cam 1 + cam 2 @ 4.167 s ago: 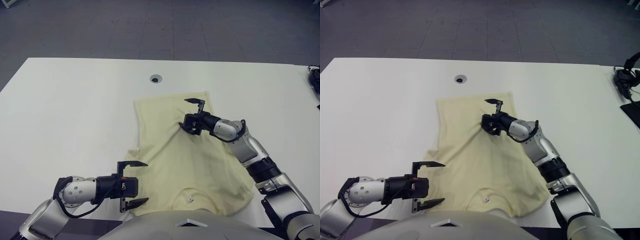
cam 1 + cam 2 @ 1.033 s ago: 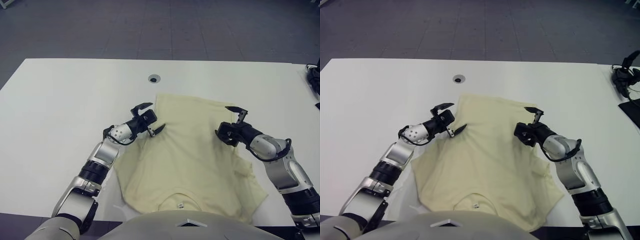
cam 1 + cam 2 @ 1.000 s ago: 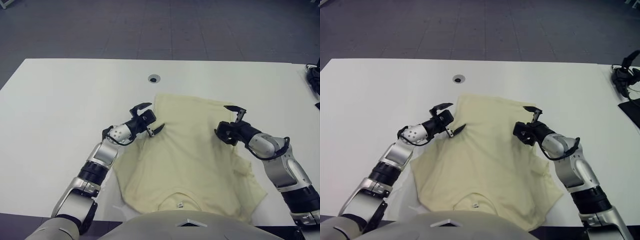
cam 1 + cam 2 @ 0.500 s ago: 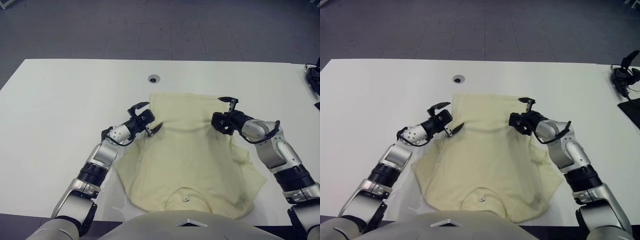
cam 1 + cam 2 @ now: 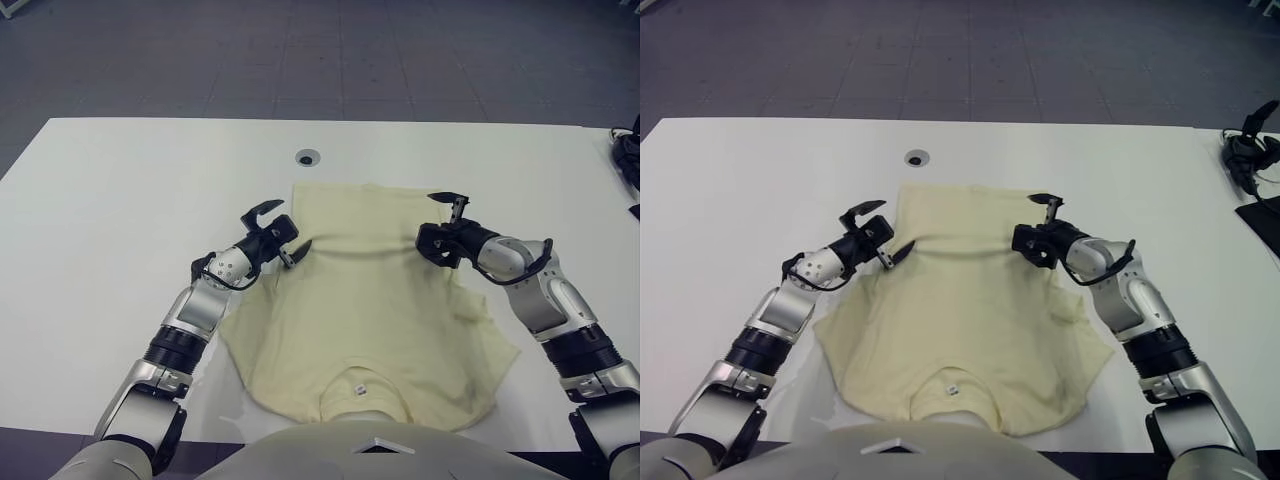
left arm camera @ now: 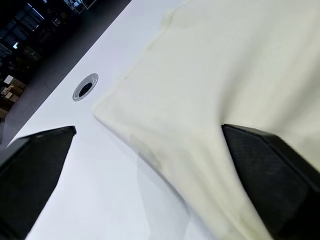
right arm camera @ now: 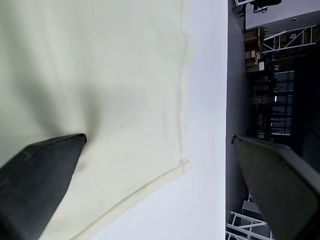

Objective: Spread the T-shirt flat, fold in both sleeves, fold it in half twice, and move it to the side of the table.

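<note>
The T-shirt (image 5: 370,300) lies on the white surface (image 5: 120,200), near its front edge. Its collar is toward the robot and its hem is on the far side, just short of a round cable hole (image 5: 307,157). The cloth is mostly spread out, with loose folds along both sides.

The left fingers (image 5: 300,250) are at the shirt's far-left corner, spread wide and pinching nothing. In the left wrist view, the hem corner and bare surface sit in the gap between them. One finger (image 6: 270,170) is over the cloth and the other (image 6: 30,170) is over the surface just beside it.

The right fingers (image 5: 447,197) are at the far-right corner, also spread wide with nothing between them. One points left above the cloth. In the right wrist view, one finger (image 7: 35,175) is over the shirt, while the other (image 7: 275,185) is out past the hem corner. The low finger on each side seems to rest on the fabric, though contact is hard to confirm.
</note>
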Tool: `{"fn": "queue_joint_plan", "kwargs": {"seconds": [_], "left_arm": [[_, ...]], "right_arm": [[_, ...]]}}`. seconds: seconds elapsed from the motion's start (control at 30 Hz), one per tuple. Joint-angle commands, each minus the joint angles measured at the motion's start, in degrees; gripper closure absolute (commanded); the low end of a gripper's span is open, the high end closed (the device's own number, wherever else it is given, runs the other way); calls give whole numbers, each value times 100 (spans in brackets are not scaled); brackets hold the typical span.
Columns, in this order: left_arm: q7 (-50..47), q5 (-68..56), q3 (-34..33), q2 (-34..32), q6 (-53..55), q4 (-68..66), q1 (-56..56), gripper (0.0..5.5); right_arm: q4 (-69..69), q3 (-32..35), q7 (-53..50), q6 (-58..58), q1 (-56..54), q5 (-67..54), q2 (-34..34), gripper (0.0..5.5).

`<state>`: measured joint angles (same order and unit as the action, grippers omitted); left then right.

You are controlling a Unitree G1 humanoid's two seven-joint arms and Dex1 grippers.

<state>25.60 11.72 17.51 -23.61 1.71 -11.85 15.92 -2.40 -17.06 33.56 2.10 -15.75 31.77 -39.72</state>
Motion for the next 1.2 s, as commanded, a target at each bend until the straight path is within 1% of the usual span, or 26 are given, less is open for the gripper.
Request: {"fn": "queue_joint_plan", "kwargs": {"seconds": [0.03,0.3,0.57,0.73,0.83,0.97,1.1,1.2], "left_arm": [[88,212,32,-178,404,-103,-344,10],[168,125,-33,-170,473,70,-410,10],[269,-84,-208,-87,720,453,-471,10],[261,-224,-402,-107,878,829,-497,10],[271,-376,-625,-128,988,1135,-526,10],[391,-739,-985,-146,1158,1933,-653,10],[409,-1076,-1311,-141,1368,2734,-719,10],[451,-1386,-1521,-135,1461,3267,-739,10]], "right_arm": [[-223,-139,188,-64,-40,-150,150,12],[-644,-279,33,-178,-274,-36,282,12],[-653,-230,-67,-392,-314,-192,363,12],[-452,-37,-159,-488,-254,-431,381,12],[-151,143,-120,-532,-157,-658,344,12],[405,482,-70,-571,-10,-1081,333,12],[653,707,-129,-520,-14,-1275,356,12],[963,1010,-105,-371,66,-1542,331,12]]}}
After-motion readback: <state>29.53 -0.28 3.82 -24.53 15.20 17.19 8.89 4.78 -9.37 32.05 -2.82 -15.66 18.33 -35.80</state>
